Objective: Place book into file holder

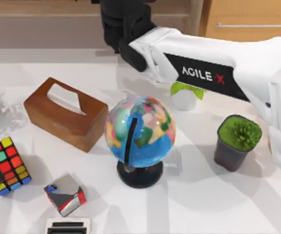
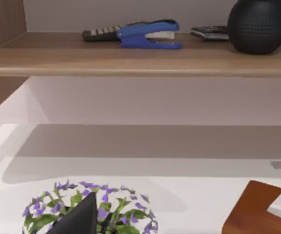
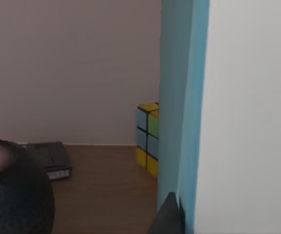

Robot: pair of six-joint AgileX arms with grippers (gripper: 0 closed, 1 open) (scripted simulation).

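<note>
1 right tool (image 3: 172,214), reaching toward 12 o'clock over the white table (image 1: 203,195), grips the thin, flat light-blue book (image 3: 177,97) upright above a brown wooden shelf (image 3: 106,185), near a colourful cube (image 3: 147,141) and a black textured sphere (image 3: 13,190).

- globe (image 1: 141,130) on a black stand, mid-table
- brown wooden tissue box (image 1: 65,113) just left of it
- two colour cubes (image 1: 9,165) (image 1: 65,193) front left
- dark potted plant (image 1: 236,140) right
- blue stapler (image 2: 149,34) on shelf
</note>
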